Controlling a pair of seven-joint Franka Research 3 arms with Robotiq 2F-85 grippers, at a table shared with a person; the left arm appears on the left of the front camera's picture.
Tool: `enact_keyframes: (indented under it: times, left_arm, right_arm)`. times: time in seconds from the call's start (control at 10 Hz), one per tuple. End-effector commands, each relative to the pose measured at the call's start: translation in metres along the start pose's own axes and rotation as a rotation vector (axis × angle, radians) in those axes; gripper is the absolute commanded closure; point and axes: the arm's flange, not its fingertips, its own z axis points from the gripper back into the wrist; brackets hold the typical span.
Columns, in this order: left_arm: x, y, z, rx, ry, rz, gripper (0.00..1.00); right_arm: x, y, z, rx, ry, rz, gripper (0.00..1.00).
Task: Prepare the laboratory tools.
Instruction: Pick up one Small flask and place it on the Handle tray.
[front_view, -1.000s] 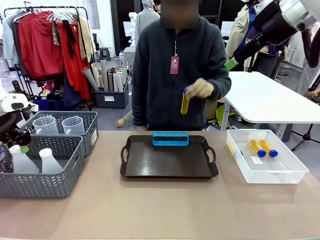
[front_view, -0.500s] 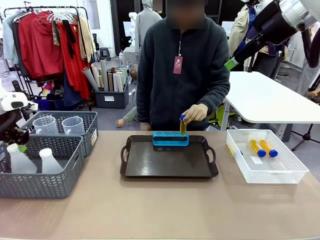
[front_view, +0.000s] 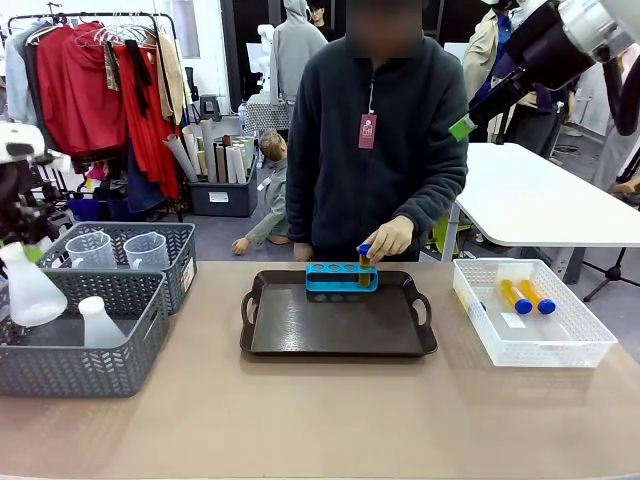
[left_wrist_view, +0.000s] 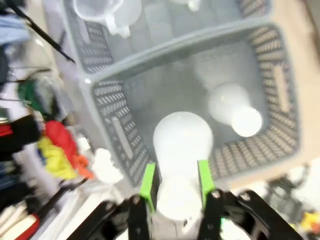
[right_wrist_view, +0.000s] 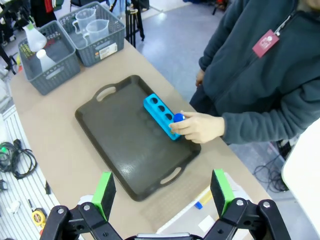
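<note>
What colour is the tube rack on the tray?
Bright blue; the four-holed plastic rack shows best in the front view.

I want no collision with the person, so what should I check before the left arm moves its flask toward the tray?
1. Left end effector shut on conical flask neck: ok.
2. Flask clear of grey basket rim: cannot tell.
3. Bare tray floor before the blue rack: ok.
4. Person's hand away from tray: not ok, it holds a tube at the rack.
5. Right end effector open, high above table: ok.

Rack (front_view: 341, 278) on tray (front_view: 330, 325), baskets (front_view: 90, 370) left, tubes (front_view: 516, 296) in bin (front_view: 550, 358) right.
</note>
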Motion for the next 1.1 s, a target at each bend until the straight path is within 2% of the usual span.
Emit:
enact_keyframes:
  times: [0.0, 0.1, 0.3, 0.6, 0.8, 0.9, 1.0]
  left_arm:
    - [0.019, -0.017, 0.061, -0.030, 0.045, -0.049, 1.00]
    - [0.025, -0.033, 0.100, -0.026, 0.042, -0.066, 1.00]
    - [0.037, -0.070, 0.170, -0.009, -0.053, -0.119, 1.00]
    - [0.044, -0.120, 0.233, -0.031, -0.151, -0.214, 1.00]
    - [0.045, -0.140, 0.249, -0.051, -0.201, -0.293, 1.00]
    - [0.043, -0.135, 0.243, -0.079, -0.196, -0.323, 1.00]
    - [0.043, -0.144, 0.248, -0.027, -0.189, -0.260, 1.00]
  right_arm:
    - [0.000, 0.000, 0.001, 0.001, -0.001, -0.001, 0.00]
    - [0.000, 0.000, 0.001, 0.001, -0.001, -0.001, 0.00]
    - [0.000, 0.000, 0.001, 0.001, -0.001, -0.001, 0.00]
    - [0.000, 0.000, 0.001, 0.001, -0.001, -0.001, 0.00]
    - [0.000, 0.000, 0.001, 0.001, -0.001, -0.001, 0.00]
    - [0.000, 0.000, 0.001, 0.001, -0.001, -0.001, 0.00]
    - [0.000, 0.000, 0.001, 0.001, -0.001, -0.001, 0.00]
